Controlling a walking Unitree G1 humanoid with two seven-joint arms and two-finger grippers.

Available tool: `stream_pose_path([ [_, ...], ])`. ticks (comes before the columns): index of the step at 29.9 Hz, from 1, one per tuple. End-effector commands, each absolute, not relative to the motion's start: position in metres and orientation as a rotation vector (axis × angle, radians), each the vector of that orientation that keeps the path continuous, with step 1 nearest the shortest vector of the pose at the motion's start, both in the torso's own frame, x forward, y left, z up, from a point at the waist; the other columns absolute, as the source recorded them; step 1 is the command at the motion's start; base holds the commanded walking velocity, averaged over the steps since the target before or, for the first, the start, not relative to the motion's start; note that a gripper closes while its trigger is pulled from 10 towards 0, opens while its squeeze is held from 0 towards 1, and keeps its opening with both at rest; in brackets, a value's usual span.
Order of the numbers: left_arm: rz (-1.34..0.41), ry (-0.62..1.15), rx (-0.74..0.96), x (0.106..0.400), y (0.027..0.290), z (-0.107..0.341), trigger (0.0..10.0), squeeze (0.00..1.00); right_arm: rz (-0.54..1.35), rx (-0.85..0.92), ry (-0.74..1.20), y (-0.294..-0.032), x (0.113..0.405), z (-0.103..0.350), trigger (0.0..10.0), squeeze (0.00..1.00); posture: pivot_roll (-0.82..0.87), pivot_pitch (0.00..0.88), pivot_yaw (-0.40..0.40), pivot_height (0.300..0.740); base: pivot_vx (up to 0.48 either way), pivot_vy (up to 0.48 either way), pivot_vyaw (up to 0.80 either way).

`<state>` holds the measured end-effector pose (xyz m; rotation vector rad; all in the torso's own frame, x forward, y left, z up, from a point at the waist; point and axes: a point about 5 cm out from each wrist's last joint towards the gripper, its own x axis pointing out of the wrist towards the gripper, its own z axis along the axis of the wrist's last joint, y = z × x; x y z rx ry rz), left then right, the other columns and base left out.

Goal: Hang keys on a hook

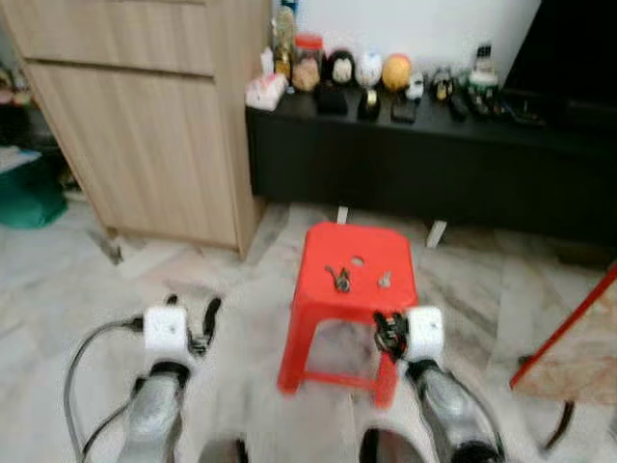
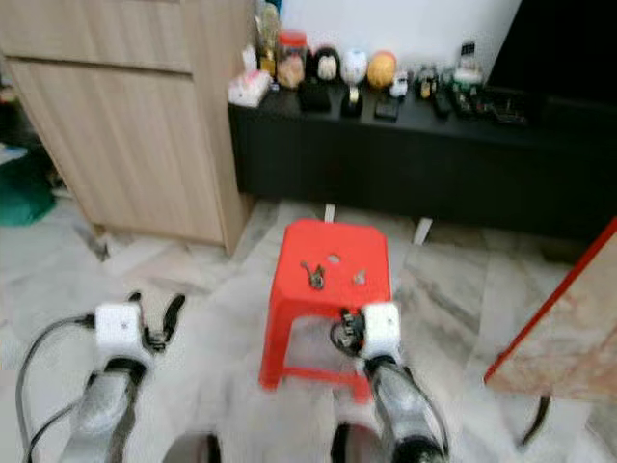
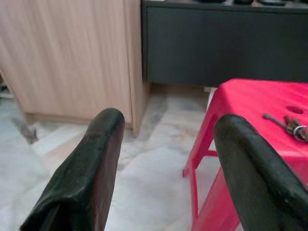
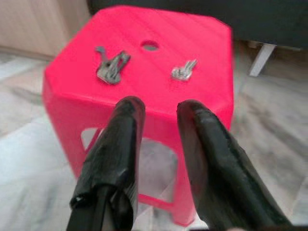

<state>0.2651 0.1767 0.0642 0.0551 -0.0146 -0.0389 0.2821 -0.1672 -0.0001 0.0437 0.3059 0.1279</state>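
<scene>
A red plastic stool stands on the marble floor straight ahead. On its top lie a larger bunch of keys left of the centre hole and a smaller bunch of keys to the right. In the right wrist view the larger bunch and the smaller bunch lie just beyond the fingers. My right gripper hovers at the stool's front edge, open by a narrow gap, holding nothing. My left gripper is open over the floor, left of the stool, with the larger bunch off to its side.
A light wooden cabinet stands at the back left. A low black sideboard with jars and small ornaments runs along the wall behind the stool. A red-framed marble slab is at the right, and a green object at the far left.
</scene>
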Motion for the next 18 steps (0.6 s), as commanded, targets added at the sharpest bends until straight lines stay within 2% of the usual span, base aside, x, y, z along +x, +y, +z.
stream_pose_path([
  [1, -0.006, -0.004, 0.083, 0.2632, 0.19, 0.0632, 10.0, 0.0, 0.164, 0.08, 0.296, -0.1497, 0.2875, 0.0035, 10.0, 0.0, 0.08, 0.0, -0.095, 0.586, 0.356, 0.0, 0.0],
  [18, -0.007, -0.006, 0.081, 0.2635, 0.1904, 0.0633, 10.0, 0.0, 0.155, 0.102, 0.302, -0.148, 0.2889, 0.0037, 10.0, 0.0, 0.08, 0.0, -0.094, 0.586, 0.352, 0.0, 0.0],
])
